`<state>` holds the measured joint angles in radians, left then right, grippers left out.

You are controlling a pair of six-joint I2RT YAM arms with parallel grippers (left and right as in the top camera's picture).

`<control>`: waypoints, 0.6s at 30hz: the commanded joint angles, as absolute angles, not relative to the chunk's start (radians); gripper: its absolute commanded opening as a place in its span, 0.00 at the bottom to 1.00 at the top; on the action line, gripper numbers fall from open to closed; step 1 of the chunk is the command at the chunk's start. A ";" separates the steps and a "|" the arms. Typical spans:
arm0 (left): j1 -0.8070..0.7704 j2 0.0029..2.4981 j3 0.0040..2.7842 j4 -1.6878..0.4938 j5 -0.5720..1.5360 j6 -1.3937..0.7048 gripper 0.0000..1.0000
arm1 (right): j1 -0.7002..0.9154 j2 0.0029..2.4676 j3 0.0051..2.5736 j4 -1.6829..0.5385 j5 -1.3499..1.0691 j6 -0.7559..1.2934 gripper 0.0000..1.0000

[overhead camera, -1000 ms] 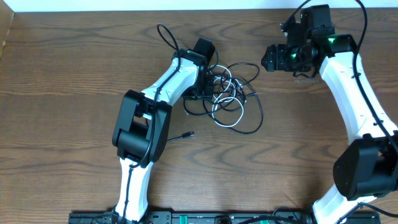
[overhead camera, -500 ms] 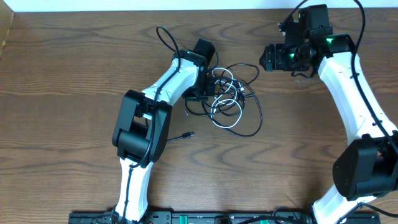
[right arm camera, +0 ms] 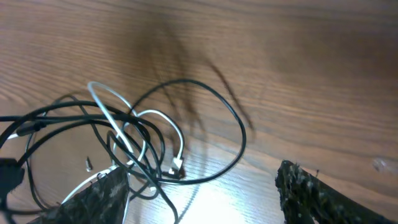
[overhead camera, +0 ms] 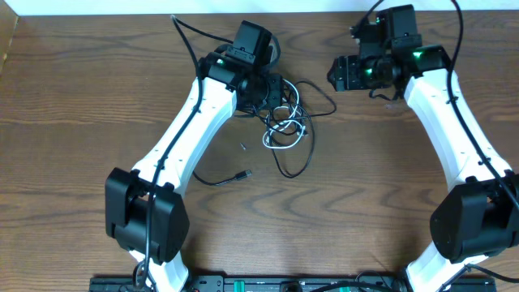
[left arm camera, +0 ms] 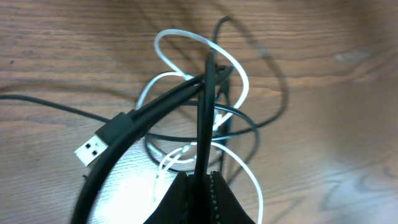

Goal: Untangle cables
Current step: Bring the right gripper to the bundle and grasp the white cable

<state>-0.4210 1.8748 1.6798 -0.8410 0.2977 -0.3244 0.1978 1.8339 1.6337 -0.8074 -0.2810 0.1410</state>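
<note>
Overhead, the cables (overhead camera: 285, 122) lie as one loose knot of black and white loops on the table (overhead camera: 81, 122), toward its far edge and between the two arms. The left hand (overhead camera: 270, 88) sits at the knot's far-left side. In the left wrist view it is pressed together on a black cable (left arm camera: 204, 106) that runs straight up out of its grip (a thicker black lead with a silver USB plug (left arm camera: 91, 149) crosses just beside it). A white cable (left arm camera: 180, 32) loops around and under these strands, down on the wood. A black strand ending in a small plug (overhead camera: 243, 174) lies on the near side, well apart from the knot. The right hand (overhead camera: 339, 73) hovers to the right of the knot without touching it. In the right wrist view its fingers (right arm camera: 102, 196) stand wide apart with nothing held, the loops lying on the table below.
</note>
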 commanded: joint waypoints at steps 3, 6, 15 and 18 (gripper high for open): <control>-0.419 1.876 1.691 -0.845 0.368 -0.308 0.07 | 0.226 1.835 1.626 -0.793 -0.295 0.112 0.72; -0.419 1.876 1.691 -0.844 0.367 -0.308 0.08 | 0.236 1.837 1.626 -0.793 -0.306 0.105 0.72; -0.419 1.876 1.691 -0.844 0.367 -0.308 0.07 | 0.243 1.914 1.626 -0.783 -0.425 0.087 0.69; -0.419 1.876 1.691 -0.844 0.368 -0.308 0.07 | 0.250 1.953 1.626 -0.763 -0.499 0.050 0.68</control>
<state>-0.4210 1.8759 1.6798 -0.8421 0.3466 -0.3172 0.2348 1.9087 1.6337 -0.7746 -0.4007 0.0944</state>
